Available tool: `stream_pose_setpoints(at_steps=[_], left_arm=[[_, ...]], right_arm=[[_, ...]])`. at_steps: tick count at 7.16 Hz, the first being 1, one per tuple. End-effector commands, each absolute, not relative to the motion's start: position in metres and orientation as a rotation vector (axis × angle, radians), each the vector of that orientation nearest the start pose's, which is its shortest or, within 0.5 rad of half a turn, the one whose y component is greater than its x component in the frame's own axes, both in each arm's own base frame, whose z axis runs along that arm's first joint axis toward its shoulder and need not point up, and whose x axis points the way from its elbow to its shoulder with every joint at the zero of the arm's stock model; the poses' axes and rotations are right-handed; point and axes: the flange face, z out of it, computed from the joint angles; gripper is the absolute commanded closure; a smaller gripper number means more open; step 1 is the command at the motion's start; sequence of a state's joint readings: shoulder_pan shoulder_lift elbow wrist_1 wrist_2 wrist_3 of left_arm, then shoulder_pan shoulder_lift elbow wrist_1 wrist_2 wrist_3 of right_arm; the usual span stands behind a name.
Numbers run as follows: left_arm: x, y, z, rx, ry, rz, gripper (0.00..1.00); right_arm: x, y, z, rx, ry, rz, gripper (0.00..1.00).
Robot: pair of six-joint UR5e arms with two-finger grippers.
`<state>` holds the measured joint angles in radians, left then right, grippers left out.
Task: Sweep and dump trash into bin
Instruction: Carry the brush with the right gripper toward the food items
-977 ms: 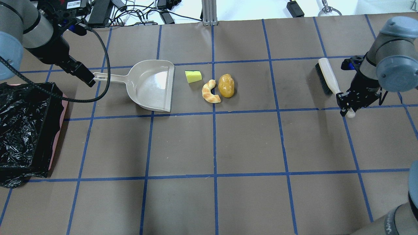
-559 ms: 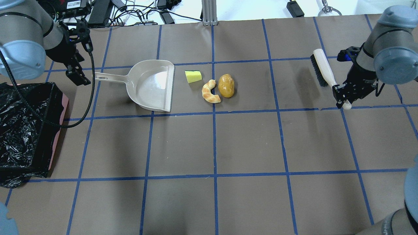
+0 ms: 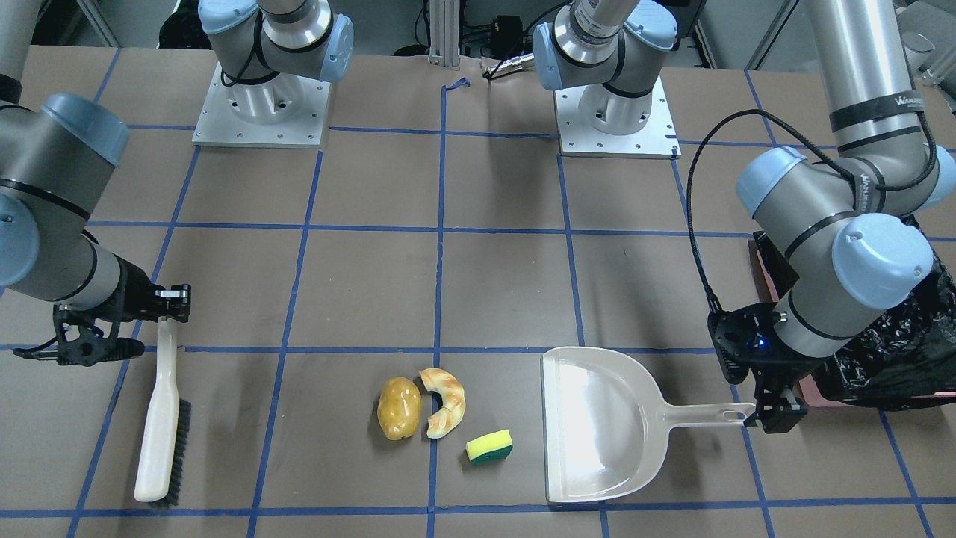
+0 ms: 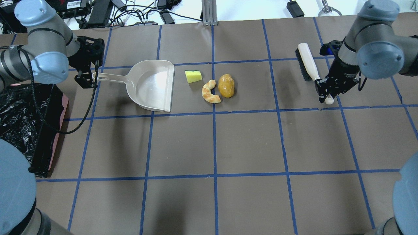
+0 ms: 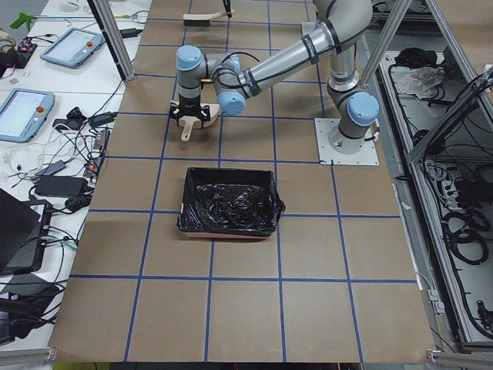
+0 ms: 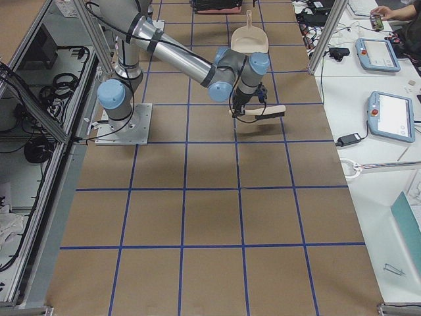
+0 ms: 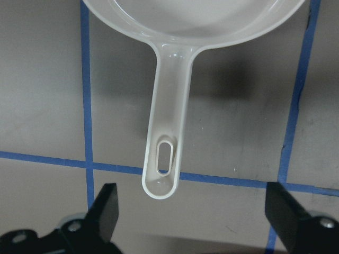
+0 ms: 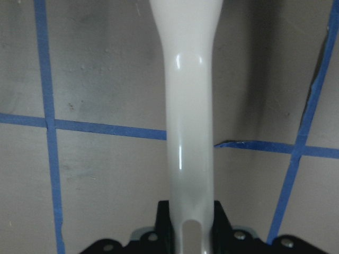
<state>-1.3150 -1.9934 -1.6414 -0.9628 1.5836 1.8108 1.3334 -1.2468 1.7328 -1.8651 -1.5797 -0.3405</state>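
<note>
L claw (image 7: 193,214) is wide open, one finger each side of the dustpan (image 4: 152,85) handle tip, not touching. Past the pan lie the sponge (image 4: 193,76), pastry (image 4: 210,92) & potato (image 4: 226,85) on the bench. The bin (image 4: 63,107) is near this claw. R claw (image 4: 326,88) is clenched on the brush (image 4: 308,63) handle, well apart from the trash.
</note>
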Motion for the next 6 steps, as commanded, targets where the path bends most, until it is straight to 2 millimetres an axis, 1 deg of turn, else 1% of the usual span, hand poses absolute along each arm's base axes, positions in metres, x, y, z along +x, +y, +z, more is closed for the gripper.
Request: stream_pose_setpoints(at_steps=[1,2,3,4,5,6], left_arm=[[0.027,-0.652,0.254,2.180,2.135,-0.058,0.00],[0.028,-0.656,0.251,2.178,2.137,-0.058,0.00],[0.029,-0.659,0.246,2.182,2.140,-0.054,0.00],[0.029,-0.660,0.243,2.181,2.146,-0.052,0.00],[0.029,-0.660,0.242,2.174,2.155,-0.051,0.01],[0.029,-0.660,0.242,2.166,2.161,-0.047,0.07]], right_arm=[[0.061,-0.575,0.268,-0.016,3.110,0.281,1.00],[0.093,-0.573,0.271,0.029,3.111,0.274,1.00],[0.117,-0.569,0.271,0.119,3.080,0.280,1.00],[0.144,-0.561,0.271,0.120,3.047,0.305,1.00],[0.168,-0.553,0.270,0.173,3.015,0.350,1.00],[0.185,-0.546,0.268,0.187,2.992,0.378,1.00]])
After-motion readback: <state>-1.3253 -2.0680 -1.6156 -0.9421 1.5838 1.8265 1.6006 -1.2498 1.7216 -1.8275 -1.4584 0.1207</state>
